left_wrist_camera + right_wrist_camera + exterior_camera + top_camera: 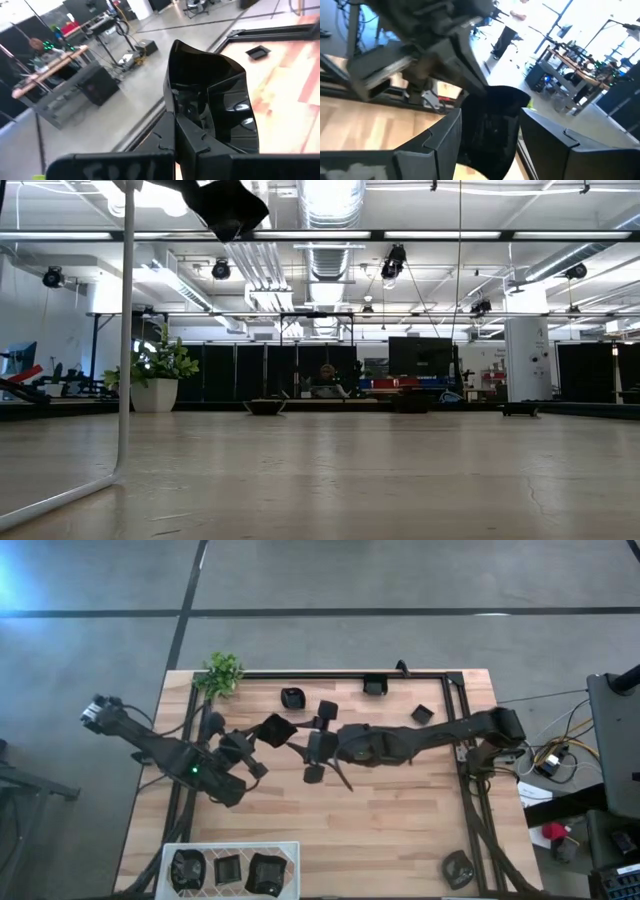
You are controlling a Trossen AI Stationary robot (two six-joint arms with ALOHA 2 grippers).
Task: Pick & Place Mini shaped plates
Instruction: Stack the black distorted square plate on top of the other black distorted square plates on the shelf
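My left gripper (pixel 262 737) hovers over the table's left middle, shut on a glossy black mini plate (pixel 210 100) with an angular rim. My right gripper (pixel 312 748) is at the table's centre, facing the left arm, part open beside the same plate (pixel 492 127). Loose mini plates lie flat toward the far edge (pixel 292 697), (pixel 327 710), (pixel 375 685), (pixel 422 713). Three more plates sit in a white tray (pixel 230 846) at the near left corner. In the low view only a black shape (pixel 230 205) shows, high above the table. My left gripper pinches the plate by its rim (pixel 182 117) between the two fingers. The plate stands on edge beyond the fingertips, its hollow side (pixel 220 95) facing sideways, lifted clear of the table. My right gripper has no plate in its grip, its fingers (pixel 437 140) apart. The plate (pixel 490 145) is off the table.
A small green plant (pixel 222 673) stands at the far left corner. A dark metal frame (pixel 460 720) runs along the far and right sides of the table. A dark round object (pixel 458 867) lies near the right near corner. Bare wood lies in the near middle (pixel 380 830).
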